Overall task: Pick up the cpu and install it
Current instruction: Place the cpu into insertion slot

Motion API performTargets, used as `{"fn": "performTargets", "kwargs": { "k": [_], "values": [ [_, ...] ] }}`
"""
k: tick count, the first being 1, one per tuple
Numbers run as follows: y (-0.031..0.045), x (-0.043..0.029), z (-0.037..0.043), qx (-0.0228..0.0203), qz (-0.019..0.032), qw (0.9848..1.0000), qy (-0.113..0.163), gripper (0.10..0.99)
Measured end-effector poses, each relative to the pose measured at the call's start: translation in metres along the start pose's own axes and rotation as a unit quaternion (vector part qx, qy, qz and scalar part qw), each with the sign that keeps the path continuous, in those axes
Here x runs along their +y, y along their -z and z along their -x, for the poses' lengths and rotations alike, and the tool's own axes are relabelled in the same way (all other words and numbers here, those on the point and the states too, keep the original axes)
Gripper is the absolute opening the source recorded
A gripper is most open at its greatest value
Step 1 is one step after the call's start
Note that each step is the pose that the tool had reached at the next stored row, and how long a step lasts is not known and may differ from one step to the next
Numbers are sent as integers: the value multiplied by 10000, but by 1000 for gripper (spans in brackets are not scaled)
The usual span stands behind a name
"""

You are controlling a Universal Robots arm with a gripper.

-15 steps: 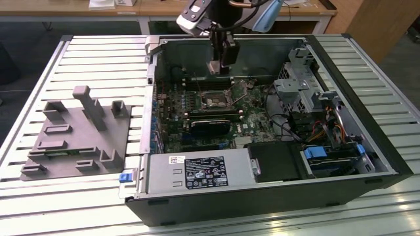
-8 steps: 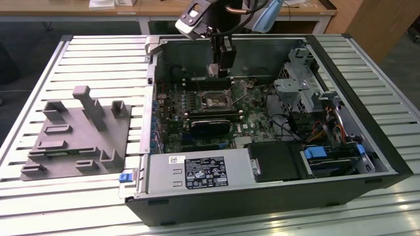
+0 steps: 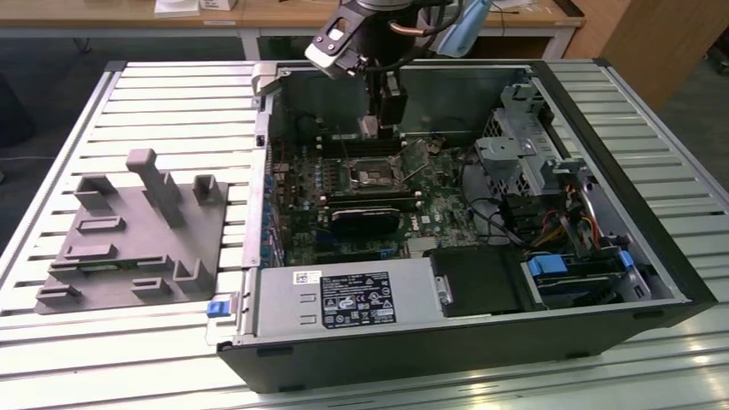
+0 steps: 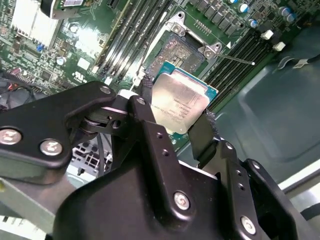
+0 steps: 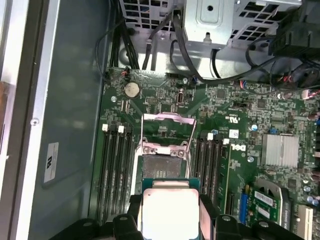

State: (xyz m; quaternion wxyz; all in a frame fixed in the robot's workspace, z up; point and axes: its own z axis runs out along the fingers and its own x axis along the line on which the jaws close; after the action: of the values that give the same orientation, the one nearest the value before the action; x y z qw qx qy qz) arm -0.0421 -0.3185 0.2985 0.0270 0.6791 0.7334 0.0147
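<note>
My gripper [image 4: 174, 120] is shut on the cpu [image 4: 179, 101], a flat silver square with a green rim, held by two opposite edges between the black fingers [image 4: 145, 112]. The cpu [image 5: 170, 210] hangs a short way above the motherboard, close beside the open socket [image 5: 164, 166], whose metal frame [image 5: 167, 131] is flipped up. In the exterior view the gripper [image 3: 384, 126] hangs inside the open computer case above the socket [image 3: 374, 176], at the far side of the board.
The open black case [image 3: 479, 359] lies on a slatted metal table [image 3: 171, 102]. Memory slots [image 5: 116, 170] flank the socket. A drive cage [image 3: 513, 149] and loose cables [image 3: 524, 226] fill the exterior view's right side. A grey fixture block [image 3: 131, 231] with upright posts stands at that view's left.
</note>
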Motion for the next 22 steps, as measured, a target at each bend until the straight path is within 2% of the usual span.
{"fn": "performTargets", "kwargs": {
  "k": [6, 17, 22],
  "values": [
    [-107, -6, -11, -16, -4, 9999, -167, 537],
    [-302, -16, -22, -40, -7, 9998, -174, 537],
    [-391, -22, -25, -75, -9, 9998, -173, 537]
  ]
}}
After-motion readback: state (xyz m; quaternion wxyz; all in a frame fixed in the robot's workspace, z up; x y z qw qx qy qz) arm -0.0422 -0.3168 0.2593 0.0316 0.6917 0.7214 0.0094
